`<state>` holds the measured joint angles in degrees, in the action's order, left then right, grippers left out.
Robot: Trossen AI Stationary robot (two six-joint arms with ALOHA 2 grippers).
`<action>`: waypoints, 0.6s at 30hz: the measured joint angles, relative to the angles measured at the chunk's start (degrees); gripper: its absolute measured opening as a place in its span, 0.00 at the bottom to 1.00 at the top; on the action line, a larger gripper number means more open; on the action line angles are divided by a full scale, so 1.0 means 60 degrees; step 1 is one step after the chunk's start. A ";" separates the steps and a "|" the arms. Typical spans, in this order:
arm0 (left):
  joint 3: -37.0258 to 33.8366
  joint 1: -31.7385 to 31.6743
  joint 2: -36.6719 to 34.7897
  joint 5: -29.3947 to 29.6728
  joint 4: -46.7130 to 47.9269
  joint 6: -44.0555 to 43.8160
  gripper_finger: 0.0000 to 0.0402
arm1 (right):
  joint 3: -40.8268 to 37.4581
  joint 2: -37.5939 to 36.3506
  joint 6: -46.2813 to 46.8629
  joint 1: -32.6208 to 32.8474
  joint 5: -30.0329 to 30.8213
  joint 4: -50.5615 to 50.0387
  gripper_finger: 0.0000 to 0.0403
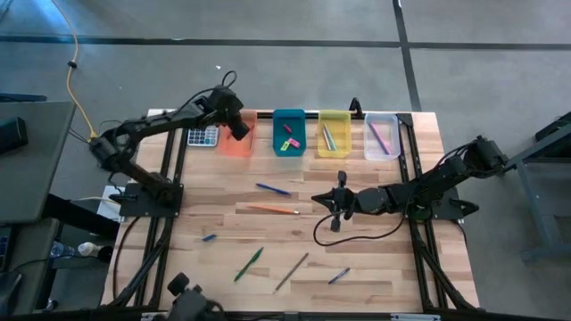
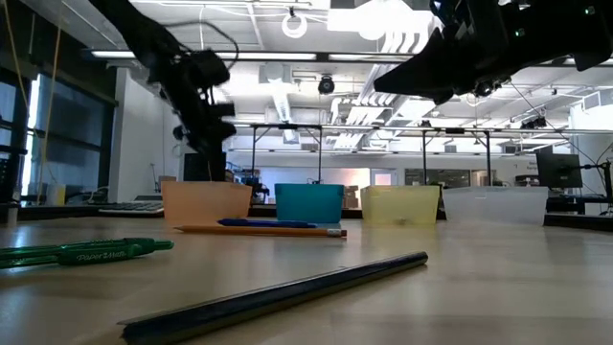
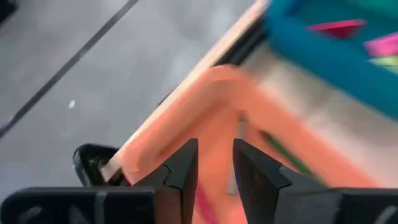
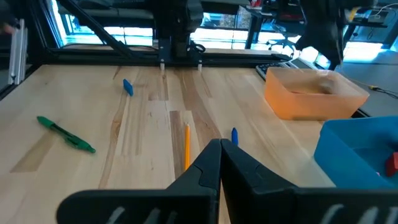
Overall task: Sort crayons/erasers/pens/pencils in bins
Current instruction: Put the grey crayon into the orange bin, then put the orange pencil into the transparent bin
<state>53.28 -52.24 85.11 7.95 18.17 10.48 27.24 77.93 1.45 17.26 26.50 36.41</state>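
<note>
You are partway through the sort: the teal bin (image 1: 288, 132) already holds the pink and yellow-green erasers (image 1: 287, 141), the yellow bin (image 1: 334, 134) holds a few sticks, and the clear bin (image 1: 382, 136) holds one or two more (what kind is too small to tell). Your left tool (image 1: 239, 127) hangs over the orange bin (image 1: 236, 135), its fingers a narrow gap apart with nothing between them, so that drop looks finished. Left on the table (image 1: 375, 259) are a blue pen (image 1: 272, 188), an orange pencil (image 1: 272, 209), a green pen (image 1: 249, 264), a dark pencil (image 1: 292, 272) and two short blue pieces (image 1: 209, 237) and (image 1: 338, 276). Your right tool (image 1: 337, 210) hovers closed and empty above mid-table, just beside the orange pencil, probably the next pick.
</note>
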 joint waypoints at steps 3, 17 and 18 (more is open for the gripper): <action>-0.0422 0.0663 -0.1027 -0.0335 0.0204 0.0361 0.17 | 0.0004 0.0000 0.0004 0.0000 0.0000 -0.0179 0.00; -0.5514 0.5485 -0.6135 -0.0854 -0.5076 -0.1049 0.02 | 0.0289 0.0000 -0.0075 0.0187 -0.0002 -0.0523 0.00; -0.5867 0.5797 -0.6334 -0.0852 -0.5649 -0.1042 0.02 | 0.0491 0.0000 -0.0088 0.0243 -0.0004 -0.0767 0.00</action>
<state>18.08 -17.46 47.11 2.84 -15.72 4.23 30.19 77.93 0.93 18.71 26.48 31.81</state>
